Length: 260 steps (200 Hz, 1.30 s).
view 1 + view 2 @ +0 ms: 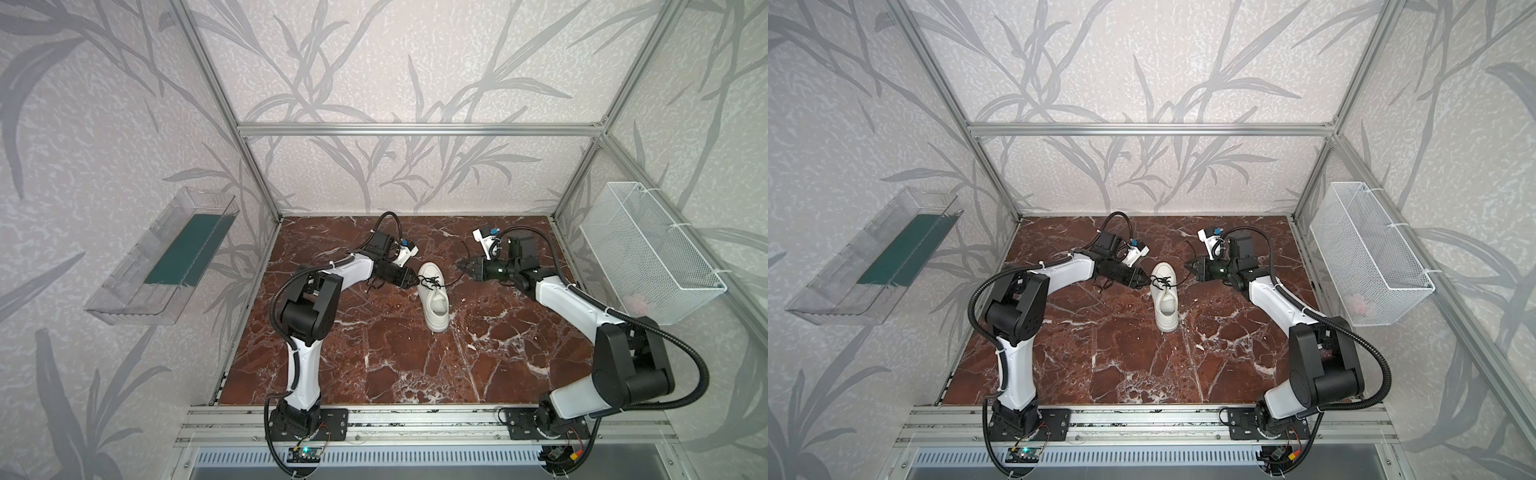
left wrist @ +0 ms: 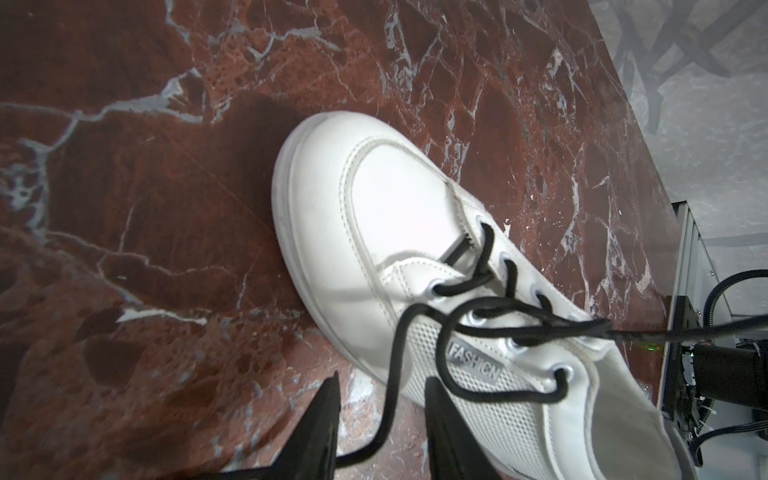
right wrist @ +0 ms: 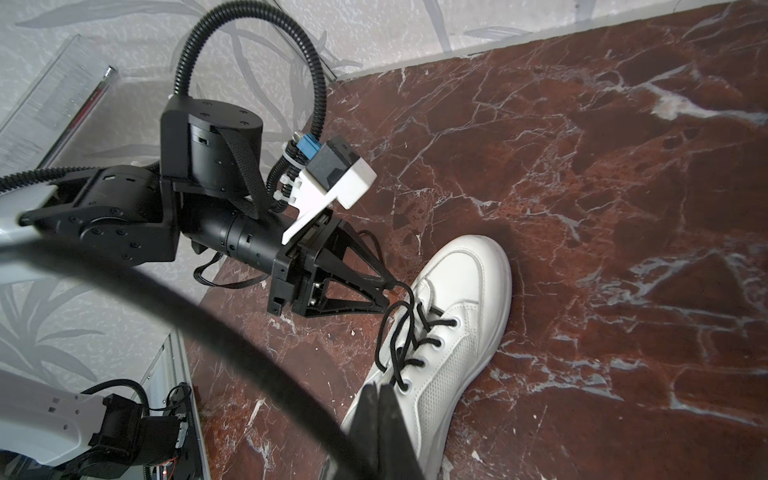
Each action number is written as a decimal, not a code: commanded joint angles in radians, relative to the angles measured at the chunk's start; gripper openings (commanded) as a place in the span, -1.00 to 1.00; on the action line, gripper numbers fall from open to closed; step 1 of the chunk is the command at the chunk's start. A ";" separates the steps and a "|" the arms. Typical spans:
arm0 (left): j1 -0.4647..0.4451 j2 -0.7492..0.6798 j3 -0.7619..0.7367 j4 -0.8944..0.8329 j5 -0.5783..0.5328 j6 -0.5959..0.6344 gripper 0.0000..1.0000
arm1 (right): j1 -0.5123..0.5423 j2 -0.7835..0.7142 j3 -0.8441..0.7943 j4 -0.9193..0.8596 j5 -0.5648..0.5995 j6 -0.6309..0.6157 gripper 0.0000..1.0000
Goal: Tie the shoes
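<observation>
Marble table [image 1: 374, 357]; wire basket [image 1: 623, 232] holds something pinkish [image 1: 636, 305]; left hand [image 1: 413, 279] gapes, right hand [image 1: 462, 264] pinches lace [image 1: 451, 281].

Both arms were seen stretched forward and bent inward at the elbows, wrists held low and level, grippers pointed at each other. The left gripper [image 1: 412, 282] was caught with its fingers [image 2: 328, 415] parted. The right gripper [image 1: 462, 264] was shown with fingers [image 3: 386, 415] pressed together, a slack lace [image 2: 582, 328] pinched between them.

Sneaker [image 2: 399, 216] heel cropped at edge.
</observation>
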 commanded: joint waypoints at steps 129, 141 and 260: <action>-0.003 -0.110 -0.017 -0.121 -0.238 -0.074 -1.00 | -0.058 -0.112 -0.017 -0.144 0.281 0.083 -1.00; -0.009 -0.124 -0.017 -0.128 -0.243 -0.074 -1.00 | -0.084 -0.116 -0.010 -0.178 0.320 0.082 -1.00; -0.085 -0.220 0.071 -0.318 -0.391 -0.156 -1.00 | -0.151 -0.213 -0.096 -0.222 0.739 0.076 -1.00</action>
